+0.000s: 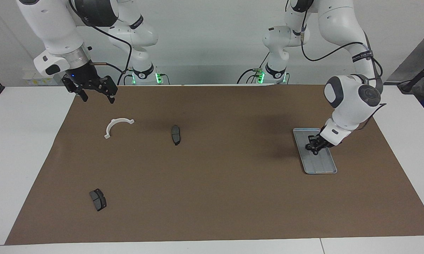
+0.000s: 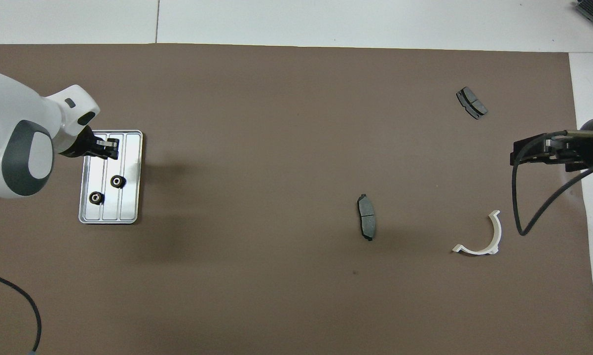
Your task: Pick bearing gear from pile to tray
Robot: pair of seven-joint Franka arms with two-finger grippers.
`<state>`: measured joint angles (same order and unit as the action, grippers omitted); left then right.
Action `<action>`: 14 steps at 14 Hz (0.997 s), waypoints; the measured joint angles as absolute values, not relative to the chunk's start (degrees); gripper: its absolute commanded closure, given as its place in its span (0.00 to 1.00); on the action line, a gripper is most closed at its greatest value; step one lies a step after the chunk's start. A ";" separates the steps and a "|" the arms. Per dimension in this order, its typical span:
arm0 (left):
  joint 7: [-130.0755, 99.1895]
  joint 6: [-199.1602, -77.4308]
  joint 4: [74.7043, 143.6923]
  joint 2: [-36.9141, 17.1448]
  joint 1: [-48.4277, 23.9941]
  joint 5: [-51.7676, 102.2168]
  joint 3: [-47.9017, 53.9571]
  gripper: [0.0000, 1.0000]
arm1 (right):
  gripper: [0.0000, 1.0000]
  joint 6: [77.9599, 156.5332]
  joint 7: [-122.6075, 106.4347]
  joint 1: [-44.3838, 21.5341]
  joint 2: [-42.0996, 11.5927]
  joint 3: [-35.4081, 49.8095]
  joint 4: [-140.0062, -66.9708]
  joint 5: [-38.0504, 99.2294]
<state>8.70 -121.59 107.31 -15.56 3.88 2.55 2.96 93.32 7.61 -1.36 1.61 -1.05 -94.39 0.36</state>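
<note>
**Right hand** [image 1: 98,98], upper left of the facing view: spread wide and empty over the edge of the brown mat [image 1: 212,197]. Its arm waits. No hazard noted.

**Pile remnants:** a white half-ring bracket [image 1: 110,127] lies below that hand in the frame, with one grey pad [image 1: 175,134] toward frame centre. No loose gear is visible on the mat.

**Tray** [image 1: 319,165], centre right of the facing view: in the overhead view two black bearing gears [image 2: 118,182] [image 2: 95,197] lie in its end nearer the robots.

**Left hand** [image 1: 315,150]: low over the tray, fingertips a little apart. Whether a gear is pinched between them cannot be told.

**Risks, as judged:**
- Released from height, a round gear could bounce or roll over the low rim.
- A descent too close to the seated gears could knock them out of place.
- A slanted touch on the light tray could push it along the mat.
- If the tips hold nothing, opening delivers no part.

**Second grey pad** [image 1: 98,199], lower left of the facing view: well clear of all motion.
</note>
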 measured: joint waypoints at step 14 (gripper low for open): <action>4.14 -138.37 116.03 -14.62 2.16 2.78 4.53 0.79 | 0.00 93.32 7.61 -1.36 1.61 -1.05 -94.39 0.36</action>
<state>4.14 -138.37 116.03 -14.62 2.16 2.78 4.53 93.32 7.61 -1.36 1.61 -1.05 -94.39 0.36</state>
